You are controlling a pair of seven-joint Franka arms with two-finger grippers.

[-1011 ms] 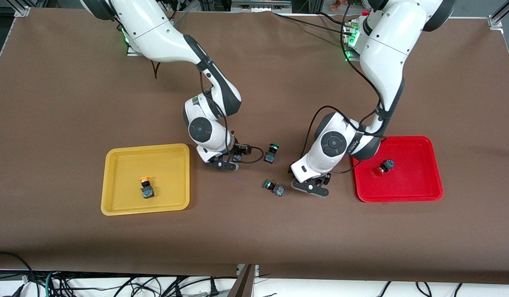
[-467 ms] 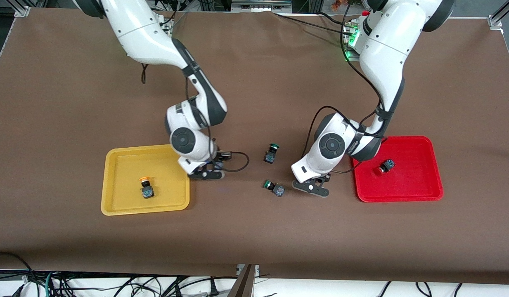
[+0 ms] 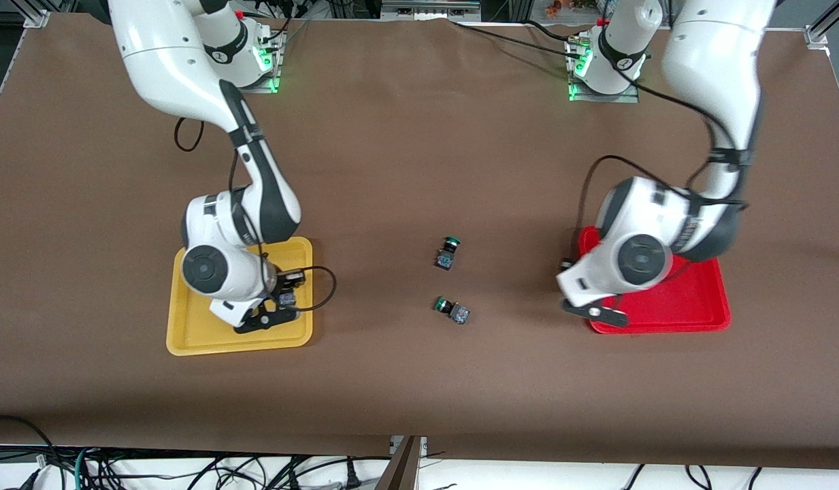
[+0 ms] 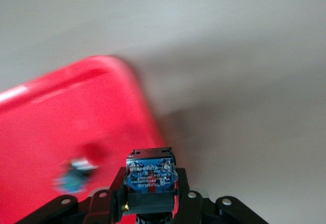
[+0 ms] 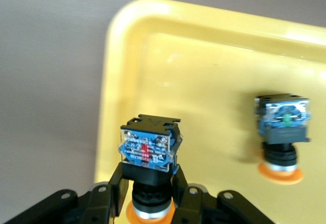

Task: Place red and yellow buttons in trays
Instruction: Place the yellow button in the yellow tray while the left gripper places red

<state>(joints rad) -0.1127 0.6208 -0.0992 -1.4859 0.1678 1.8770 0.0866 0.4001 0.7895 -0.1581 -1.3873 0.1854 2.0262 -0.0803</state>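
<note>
My right gripper (image 3: 269,314) is over the yellow tray (image 3: 188,340), shut on a yellow-capped button (image 3: 288,298). In the right wrist view the gripper (image 5: 147,183) holds this button (image 5: 149,150) by its dark body, cap toward the wrist. A second yellow-capped button (image 5: 281,127) lies in the yellow tray (image 5: 204,40). My left gripper (image 3: 596,312) is over the red tray's (image 3: 705,320) edge nearest the table's middle. In the left wrist view the gripper (image 4: 151,183) is shut on a button (image 4: 151,175) whose cap is hidden. A blurred button (image 4: 76,175) lies in the red tray (image 4: 61,117).
Two green-capped buttons (image 3: 447,253) (image 3: 453,309) lie on the brown table between the trays. The arms' bases stand along the table edge farthest from the front camera. The right arm hides the second yellow button in the front view.
The right arm has carried its button from the table's middle to over the yellow tray. The left arm has swung from near the green buttons to the red tray's edge.
</note>
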